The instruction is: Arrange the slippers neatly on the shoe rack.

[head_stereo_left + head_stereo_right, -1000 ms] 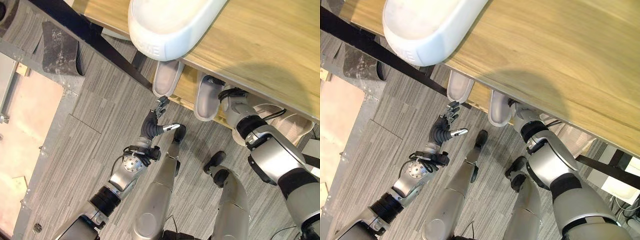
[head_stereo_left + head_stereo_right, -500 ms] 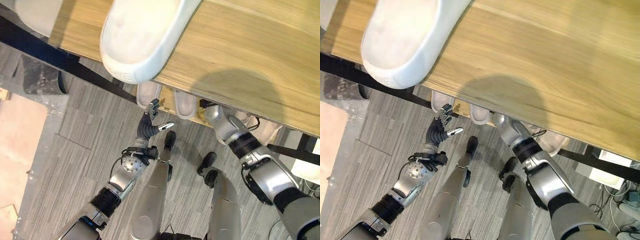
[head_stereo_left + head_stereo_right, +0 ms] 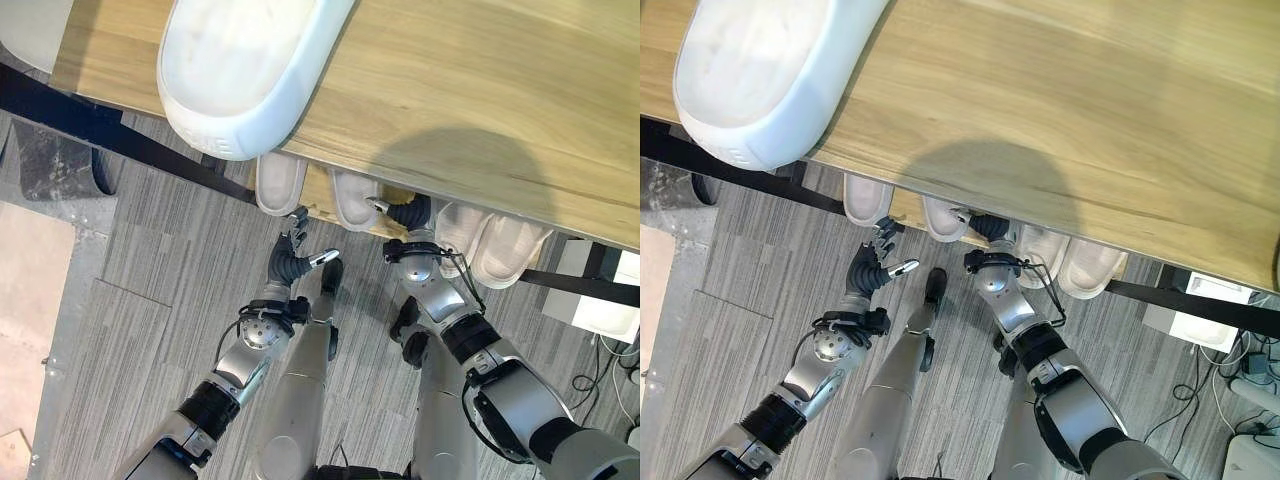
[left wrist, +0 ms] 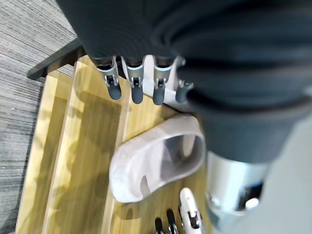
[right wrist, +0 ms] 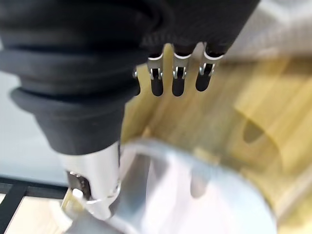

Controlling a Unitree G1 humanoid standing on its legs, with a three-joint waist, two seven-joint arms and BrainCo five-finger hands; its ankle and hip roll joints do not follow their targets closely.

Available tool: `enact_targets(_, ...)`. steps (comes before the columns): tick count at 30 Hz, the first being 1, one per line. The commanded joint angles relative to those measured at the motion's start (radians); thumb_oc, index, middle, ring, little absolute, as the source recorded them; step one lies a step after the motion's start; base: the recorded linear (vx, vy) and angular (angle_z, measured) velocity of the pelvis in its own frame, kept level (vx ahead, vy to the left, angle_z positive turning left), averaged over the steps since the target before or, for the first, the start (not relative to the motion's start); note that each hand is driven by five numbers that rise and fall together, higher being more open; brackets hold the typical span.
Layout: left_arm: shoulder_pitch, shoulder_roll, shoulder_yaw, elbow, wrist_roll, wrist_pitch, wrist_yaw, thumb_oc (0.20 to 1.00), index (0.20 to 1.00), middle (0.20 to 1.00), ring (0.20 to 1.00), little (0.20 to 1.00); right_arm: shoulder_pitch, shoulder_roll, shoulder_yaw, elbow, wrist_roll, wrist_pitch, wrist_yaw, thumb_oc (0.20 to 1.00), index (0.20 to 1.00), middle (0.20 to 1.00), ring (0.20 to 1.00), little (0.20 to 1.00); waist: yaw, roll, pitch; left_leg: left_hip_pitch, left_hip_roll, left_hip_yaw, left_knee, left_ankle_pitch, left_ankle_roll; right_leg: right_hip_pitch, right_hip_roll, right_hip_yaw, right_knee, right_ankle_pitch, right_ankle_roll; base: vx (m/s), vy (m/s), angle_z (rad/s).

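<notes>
A large white slipper (image 3: 250, 70) lies on the top board of the wooden shoe rack (image 3: 480, 90). On the lower shelf (image 4: 83, 146), heels poke out from under the top board: a pale slipper (image 3: 280, 182) on the left, a second slipper (image 3: 352, 198) beside it, and a pair (image 3: 456, 226) further right. My left hand (image 3: 290, 262) hovers open just in front of the left slipper, fingers (image 4: 131, 90) straight. My right hand (image 3: 408, 215) is at the shelf edge by the second slipper (image 5: 195, 195), with straight fingers (image 5: 175, 83) and nothing in them.
A black frame bar (image 3: 100, 120) runs under the rack's left end. Grey striped carpet (image 3: 150, 300) lies in front, with a pale floor panel (image 3: 30, 290) at the left. A white box (image 3: 610, 300) and cables (image 3: 1240, 390) sit at the right.
The camera has shifted, so the rack sits differently in view. My right arm has drawn back from deep under the top board to the second slipper's heel. The left hand keeps its pose.
</notes>
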Motion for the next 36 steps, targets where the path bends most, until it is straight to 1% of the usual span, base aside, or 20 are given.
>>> enact_targets(1, 0.013, -0.005, 0.000, -0.066, 0.029, -0.050, -0.018, 1.000, 1.000, 1.000, 1.000, 1.000, -0.094, 0.039, -0.003, 0.052, 0.132, -0.090, 0.053, 1.000, 1.000, 1.000, 1.000, 1.000, 0.035, 0.024, 0.014, 0.006, -0.035, 0.018, 0.188, -0.236, 0.030, 0.019, -0.036, 0.055, -0.077, 0.050, 0.072, 0.00, 0.000, 0.00)
enact_targets(2, 0.012, -0.002, -0.001, -0.066, 0.025, -0.049, -0.020, 1.000, 1.000, 1.000, 1.000, 1.000, -0.107, 0.049, -0.006, 0.075, 0.167, -0.086, 0.062, 1.000, 1.000, 1.000, 1.000, 1.000, 0.039, 0.027, 0.014, 0.000, -0.037, 0.019, 0.207, -0.243, 0.031, 0.012, -0.037, 0.061, -0.059, 0.041, 0.069, 0.00, 0.000, 0.00)
enact_targets(4, 0.017, 0.000, -0.006, -0.068, 0.017, -0.046, -0.029, 1.000, 1.000, 1.000, 1.000, 1.000, -0.118, 0.074, -0.006, 0.086, 0.227, -0.101, 0.087, 1.000, 1.000, 1.000, 1.000, 1.000, 0.045, 0.031, 0.014, -0.011, -0.039, 0.023, 0.244, -0.258, 0.034, 0.002, -0.037, 0.070, -0.027, 0.025, 0.065, -0.01, 0.002, -0.02)
enact_targets(5, 0.018, 0.001, -0.009, -0.068, 0.012, -0.042, -0.037, 1.000, 1.000, 1.000, 1.000, 1.000, -0.123, 0.098, -0.022, 0.104, 0.326, -0.123, 0.112, 1.000, 1.000, 1.000, 1.000, 1.000, 0.051, 0.033, 0.013, -0.021, -0.040, 0.023, 0.271, -0.268, 0.035, -0.006, -0.039, 0.075, -0.006, 0.016, 0.062, 0.00, 0.000, 0.00)
enact_targets(7, 0.022, 0.003, -0.017, -0.064, 0.004, -0.039, -0.042, 1.000, 1.000, 1.000, 1.000, 1.000, -0.131, 0.120, -0.036, 0.135, 0.415, -0.138, 0.139, 1.000, 1.000, 1.000, 1.000, 1.000, 0.057, 0.036, 0.010, -0.028, -0.041, 0.024, 0.296, -0.279, 0.037, -0.012, -0.041, 0.083, 0.016, 0.004, 0.059, 0.00, 0.000, 0.00)
enact_targets(8, 0.023, 0.005, -0.023, -0.063, -0.008, -0.033, -0.051, 1.000, 1.000, 1.000, 1.000, 1.000, -0.143, 0.139, -0.044, 0.145, 0.522, -0.155, 0.170, 1.000, 1.000, 1.000, 1.000, 1.000, 0.064, 0.039, 0.006, -0.033, -0.042, 0.024, 0.317, -0.289, 0.037, -0.015, -0.041, 0.084, 0.037, -0.008, 0.058, 0.00, 0.000, 0.00)
enact_targets(9, 0.023, 0.006, -0.023, -0.063, -0.008, -0.033, -0.051, 1.000, 1.000, 1.000, 1.000, 1.000, -0.144, 0.139, -0.045, 0.147, 0.524, -0.156, 0.172, 1.000, 1.000, 1.000, 1.000, 1.000, 0.064, 0.039, 0.006, -0.034, -0.042, 0.024, 0.318, -0.290, 0.037, -0.016, -0.041, 0.085, 0.038, -0.009, 0.058, 0.00, 0.000, 0.00)
enact_targets(10, 0.020, 0.006, -0.027, -0.065, -0.015, -0.031, -0.054, 1.000, 1.000, 1.000, 1.000, 1.000, -0.151, 0.148, -0.048, 0.151, 0.569, -0.169, 0.178, 1.000, 1.000, 1.000, 1.000, 1.000, 0.067, 0.040, 0.005, -0.036, -0.041, 0.024, 0.331, -0.295, 0.037, -0.019, -0.041, 0.087, 0.056, -0.018, 0.057, 0.01, -0.014, 0.04)
enact_targets(15, 0.014, 0.012, -0.026, -0.073, -0.025, -0.027, -0.062, 1.000, 1.000, 1.000, 1.000, 1.000, -0.184, 0.134, -0.031, 0.149, 0.596, -0.164, 0.203, 1.000, 1.000, 1.000, 1.000, 1.000, 0.076, 0.039, 0.004, -0.048, -0.041, 0.023, 0.371, -0.312, 0.035, -0.026, -0.044, 0.088, 0.095, -0.042, 0.053, 0.01, -0.025, 0.04)
enact_targets(19, 0.009, 0.014, -0.033, -0.075, -0.036, -0.027, -0.068, 1.000, 1.000, 1.000, 1.000, 1.000, -0.228, 0.125, -0.047, 0.172, 0.620, -0.167, 0.209, 1.000, 1.000, 1.000, 1.000, 1.000, 0.085, 0.040, 0.002, -0.055, -0.041, 0.019, 0.384, -0.318, 0.035, -0.030, -0.046, 0.085, 0.111, -0.054, 0.052, 0.00, 0.000, 0.00)
enact_targets(22, 0.006, 0.018, -0.037, -0.085, -0.044, -0.029, -0.076, 1.000, 1.000, 1.000, 1.000, 1.000, -0.266, 0.114, -0.077, 0.204, 0.666, -0.177, 0.214, 1.000, 1.000, 1.000, 1.000, 1.000, 0.093, 0.043, 0.006, -0.059, -0.042, 0.017, 0.395, -0.322, 0.036, -0.031, -0.046, 0.085, 0.120, -0.063, 0.050, 0.00, 0.000, 0.00)
enact_targets(25, 0.002, 0.020, -0.042, -0.083, -0.052, -0.026, -0.094, 1.000, 1.000, 1.000, 1.000, 1.000, -0.285, 0.101, -0.110, 0.212, 0.759, -0.206, 0.253, 1.000, 1.000, 1.000, 1.000, 1.000, 0.100, 0.048, 0.007, -0.059, -0.044, 0.015, 0.403, -0.327, 0.038, -0.034, -0.049, 0.088, 0.134, -0.072, 0.050, 0.00, -0.005, 0.01)
enact_targets(26, 0.002, 0.019, -0.046, -0.084, -0.058, -0.028, -0.105, 1.000, 1.000, 1.000, 1.000, 1.000, -0.288, 0.103, -0.130, 0.213, 0.830, -0.218, 0.294, 1.000, 1.000, 1.000, 1.000, 1.000, 0.103, 0.050, 0.008, -0.060, -0.045, 0.015, 0.407, -0.328, 0.038, -0.033, -0.051, 0.087, 0.138, -0.076, 0.051, 0.00, -0.016, 0.04)
enact_targets(27, 0.002, 0.023, -0.045, -0.083, -0.060, -0.030, -0.114, 1.000, 1.000, 1.000, 1.000, 1.000, -0.289, 0.093, -0.136, 0.215, 0.844, -0.225, 0.306, 1.000, 1.000, 1.000, 1.000, 1.000, 0.106, 0.051, 0.008, -0.060, -0.046, 0.014, 0.406, -0.327, 0.038, -0.032, -0.052, 0.086, 0.139, -0.076, 0.051, 0.00, -0.017, 0.06)
enact_targets(30, 0.002, 0.022, -0.050, -0.076, -0.078, -0.034, -0.138, 1.000, 1.000, 1.000, 1.000, 1.000, -0.290, 0.079, -0.176, 0.228, 0.948, -0.253, 0.351, 1.000, 1.000, 1.000, 1.000, 1.000, 0.114, 0.054, 0.010, -0.051, -0.048, 0.010, 0.401, -0.326, 0.038, -0.024, -0.056, 0.083, 0.140, -0.078, 0.053, 0.00, -0.017, 0.11)
enact_targets(34, 0.001, 0.021, -0.050, -0.054, -0.081, -0.030, -0.159, 1.000, 1.000, 1.000, 1.000, 1.000, -0.270, 0.056, -0.183, 0.223, 0.971, -0.260, 0.368, 1.000, 1.000, 1.000, 1.000, 1.000, 0.112, 0.046, 0.008, -0.022, -0.044, 0.007, 0.370, -0.316, 0.035, 0.005, -0.054, 0.077, 0.117, -0.070, 0.057, 0.01, -0.016, 0.04)
enact_targets(36, 0.005, 0.023, -0.046, -0.042, -0.080, -0.033, -0.168, 1.000, 1.000, 1.000, 1.000, 1.000, -0.248, 0.030, -0.170, 0.223, 0.934, -0.246, 0.366, 1.000, 1.000, 1.000, 1.000, 1.000, 0.105, 0.038, 0.006, 0.017, -0.034, 0.007, 0.329, -0.306, 0.031, 0.045, -0.049, 0.067, 0.072, -0.054, 0.061, 0.02, -0.035, 0.02)
